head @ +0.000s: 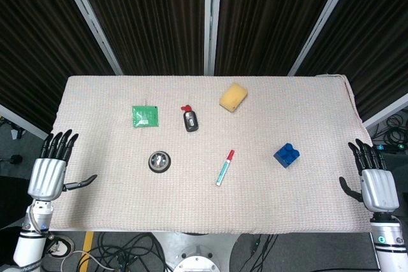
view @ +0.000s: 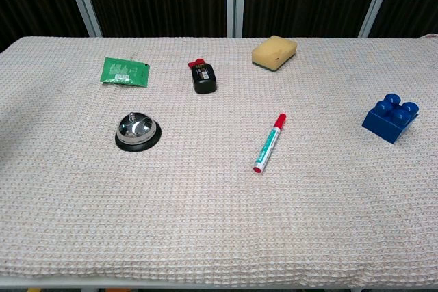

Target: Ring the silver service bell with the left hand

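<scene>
Currently the silver service bell stands upright on the cloth-covered table, left of centre and toward the near edge, with open cloth on all sides of it. Bare cloth runs from the bell to the left edge, where the left hand sits well apart from the bell, just off the table's left border. Its fingers are extended and spread, the thumb out toward the table, and it holds nothing. The right hand sits at the right edge in the same posture, fingers apart and unloaded. A green packet and a small black bottle lie beyond the bell; a yellow sponge lies nearer the far edge. A red-capped marker lies right of the bell, and a blue block lies further right. Only the head view shows the hands; the chest view shows neither, though it renders the bell's dome and black base more clearly. Whether either hand touches the cloth edge cannot be determined.
</scene>
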### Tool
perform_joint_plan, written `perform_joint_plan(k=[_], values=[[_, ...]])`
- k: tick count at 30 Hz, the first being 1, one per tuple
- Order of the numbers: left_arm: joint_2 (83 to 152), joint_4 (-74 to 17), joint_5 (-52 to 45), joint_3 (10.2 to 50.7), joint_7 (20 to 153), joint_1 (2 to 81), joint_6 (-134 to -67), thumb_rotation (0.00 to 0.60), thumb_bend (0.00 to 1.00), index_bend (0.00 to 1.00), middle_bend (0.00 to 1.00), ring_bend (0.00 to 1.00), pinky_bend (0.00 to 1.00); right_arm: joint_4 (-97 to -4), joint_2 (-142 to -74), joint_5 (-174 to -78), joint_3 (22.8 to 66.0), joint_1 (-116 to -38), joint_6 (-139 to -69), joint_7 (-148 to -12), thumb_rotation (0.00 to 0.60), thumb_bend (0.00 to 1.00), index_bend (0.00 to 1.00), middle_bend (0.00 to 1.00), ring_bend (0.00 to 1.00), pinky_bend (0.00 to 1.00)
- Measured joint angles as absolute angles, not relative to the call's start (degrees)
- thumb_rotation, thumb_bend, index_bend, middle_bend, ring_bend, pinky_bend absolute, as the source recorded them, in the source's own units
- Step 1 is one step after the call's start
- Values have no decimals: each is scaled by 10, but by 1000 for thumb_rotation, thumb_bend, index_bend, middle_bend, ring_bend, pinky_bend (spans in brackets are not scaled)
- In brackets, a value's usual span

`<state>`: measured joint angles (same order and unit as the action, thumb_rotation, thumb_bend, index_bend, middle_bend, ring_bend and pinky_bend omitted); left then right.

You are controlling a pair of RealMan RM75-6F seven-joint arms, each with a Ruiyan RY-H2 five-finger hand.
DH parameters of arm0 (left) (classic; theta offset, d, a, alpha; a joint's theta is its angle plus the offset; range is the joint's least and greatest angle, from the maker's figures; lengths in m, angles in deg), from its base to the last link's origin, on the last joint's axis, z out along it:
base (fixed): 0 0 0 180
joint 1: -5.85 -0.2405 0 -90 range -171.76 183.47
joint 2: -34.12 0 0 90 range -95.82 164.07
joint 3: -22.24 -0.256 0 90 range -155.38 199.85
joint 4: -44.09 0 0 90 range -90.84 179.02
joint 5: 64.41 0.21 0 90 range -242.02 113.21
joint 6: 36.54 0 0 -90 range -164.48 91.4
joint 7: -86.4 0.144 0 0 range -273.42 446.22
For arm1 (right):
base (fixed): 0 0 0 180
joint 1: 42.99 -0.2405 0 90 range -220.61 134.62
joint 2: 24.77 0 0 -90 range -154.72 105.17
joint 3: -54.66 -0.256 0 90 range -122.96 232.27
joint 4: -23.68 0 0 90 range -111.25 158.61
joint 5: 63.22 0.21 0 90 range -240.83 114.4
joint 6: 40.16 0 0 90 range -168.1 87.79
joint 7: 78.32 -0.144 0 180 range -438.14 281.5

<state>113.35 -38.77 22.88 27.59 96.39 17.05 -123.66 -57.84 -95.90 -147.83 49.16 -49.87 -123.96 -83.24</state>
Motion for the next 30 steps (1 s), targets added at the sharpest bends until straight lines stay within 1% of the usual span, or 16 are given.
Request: perform_joint_plan(k=[9,18,24,30], values=[[1133,-387,227,275,962,174,-1229,130,0,0,0,0,0,-580,-959,-1477,489,-500,-1240,-832,600,245,0,0,0,0],[1142,-388,225,280,963,204,-1183,148,0,0,0,0,0,-598,-955,-1482,485,-500,-1249,-823,600,244,0,0,0,0],[1183,-383,233,280,962,243,-1138,158,0,0,0,0,0,-605,-954,-1478,480,-504,-1248,-812,600,244,0,0,0,0],[1239,-365,269,266,960,284,-1102,162,0,0,0,0,0,-601,-953,-1468,478,-504,-1243,-818,600,244,0,0,0,0]])
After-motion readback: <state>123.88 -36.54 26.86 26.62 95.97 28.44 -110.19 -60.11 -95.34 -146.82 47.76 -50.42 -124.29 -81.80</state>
